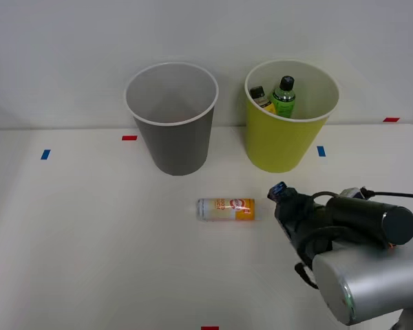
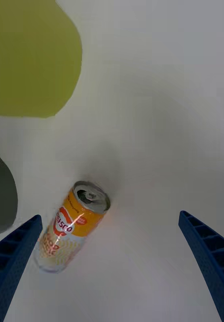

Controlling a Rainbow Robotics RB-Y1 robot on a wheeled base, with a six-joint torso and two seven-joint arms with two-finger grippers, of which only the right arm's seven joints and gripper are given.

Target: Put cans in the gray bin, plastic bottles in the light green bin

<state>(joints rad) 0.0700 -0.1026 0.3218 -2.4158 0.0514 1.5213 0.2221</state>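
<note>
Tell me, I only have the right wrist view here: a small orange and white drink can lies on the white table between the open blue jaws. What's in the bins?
Observer: The round yellow-green plastic bin holds two bottles, a green plastic bottle with a black cap and a darker bottle with a yellow label.
Operator: And the gray one?
Observer: The round dark gray plastic bin shows nothing inside in the front view.
Operator: Which bin is the can closer to?
Observer: The orange and white can lies on its side in front of the gap between the bins, a little nearer the gray one, with the right gripper just beside it.
</note>
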